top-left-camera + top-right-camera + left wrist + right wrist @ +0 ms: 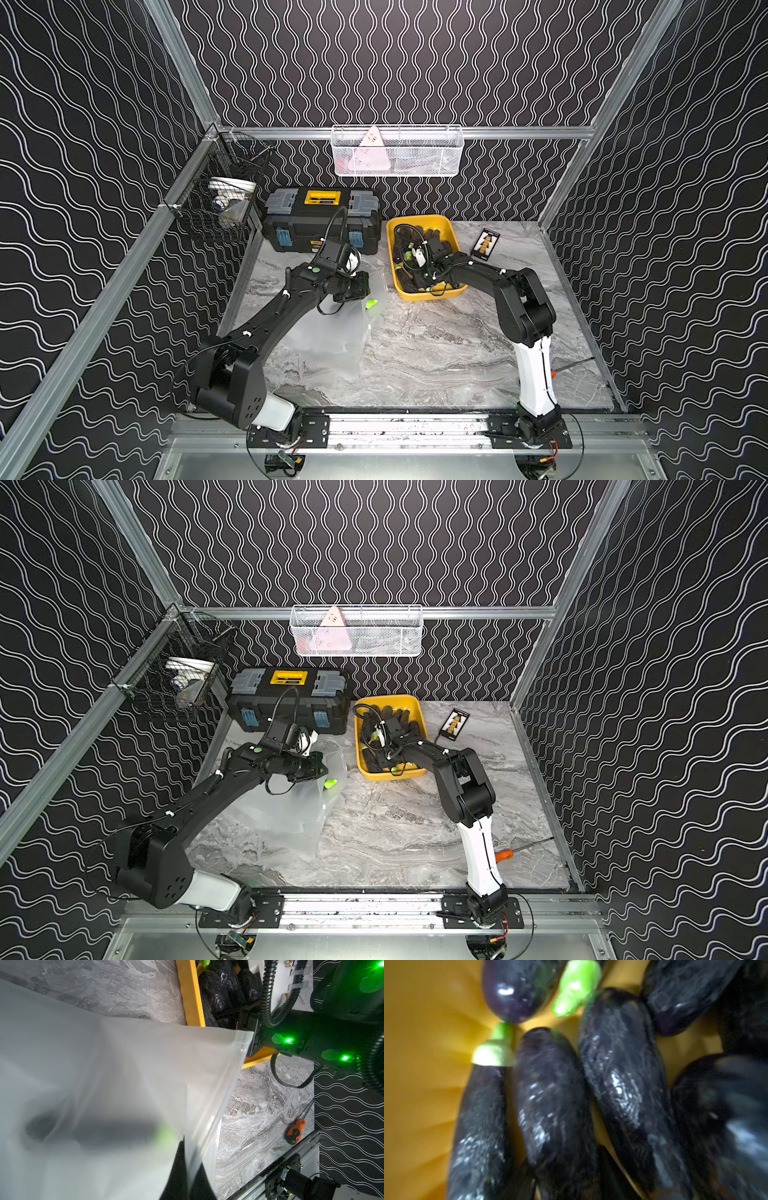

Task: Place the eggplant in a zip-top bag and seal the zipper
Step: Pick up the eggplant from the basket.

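A frosted zip-top bag (332, 332) lies at the table's left, its mouth raised toward the yellow bin (451, 232). My left gripper (188, 1159) is shut on the bag's zipper edge (234, 1088). Through the plastic, one dark eggplant (108, 1132) shows with its green stem (371, 304) at the mouth. My right gripper (405, 268) is down in the bin among several dark purple eggplants (554, 1105). One of them lies between its dark fingers, but blur hides whether they are pressing it.
A black toolbox (322, 220) stands behind the bag. A black wire basket (216, 208) hangs on the left wall and a white mesh basket (397, 151) on the back rail. A small card (485, 244) lies right of the bin. An orange screwdriver (505, 855) lies front right.
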`<state>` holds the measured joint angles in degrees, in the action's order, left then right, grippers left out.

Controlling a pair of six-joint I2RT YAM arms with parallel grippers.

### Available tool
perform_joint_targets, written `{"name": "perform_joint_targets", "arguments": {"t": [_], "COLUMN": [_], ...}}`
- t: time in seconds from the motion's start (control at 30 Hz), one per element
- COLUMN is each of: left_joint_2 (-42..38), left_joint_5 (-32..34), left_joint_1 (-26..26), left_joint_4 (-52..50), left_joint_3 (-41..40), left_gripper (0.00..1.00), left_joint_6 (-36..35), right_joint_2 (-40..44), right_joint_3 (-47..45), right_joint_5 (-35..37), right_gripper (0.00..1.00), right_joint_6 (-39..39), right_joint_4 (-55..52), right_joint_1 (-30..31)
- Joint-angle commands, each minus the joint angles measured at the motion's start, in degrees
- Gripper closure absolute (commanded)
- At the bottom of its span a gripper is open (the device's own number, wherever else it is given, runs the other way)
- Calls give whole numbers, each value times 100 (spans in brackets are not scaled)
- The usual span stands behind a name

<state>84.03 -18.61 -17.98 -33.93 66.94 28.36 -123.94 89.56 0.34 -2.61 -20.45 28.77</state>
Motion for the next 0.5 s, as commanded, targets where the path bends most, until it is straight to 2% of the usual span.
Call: {"name": "perform_joint_targets", "arguments": {"t": [0.0, 0.33, 0.4, 0.47], "left_joint_2": [-18, 59, 91, 130], "left_joint_5": [46, 59, 109, 123], "left_joint_1": [-4, -4, -4, -4], "left_joint_4": [-11, 78, 96, 147], "left_joint_3": [30, 39, 62, 81], "left_gripper": [100, 100, 100, 100], "left_joint_6": [-103, -48, -50, -24], "right_joint_2": [278, 1273, 1469, 1791], "right_joint_3": [-95, -279, -309, -483], "right_joint_5": [4, -458, -737, -1310], "right_gripper": [57, 58, 59, 59], "right_joint_6": [-103, -372, -554, -885], "right_joint_4": [17, 133, 4, -40], "right_joint_1": [1, -58, -57, -49]}}
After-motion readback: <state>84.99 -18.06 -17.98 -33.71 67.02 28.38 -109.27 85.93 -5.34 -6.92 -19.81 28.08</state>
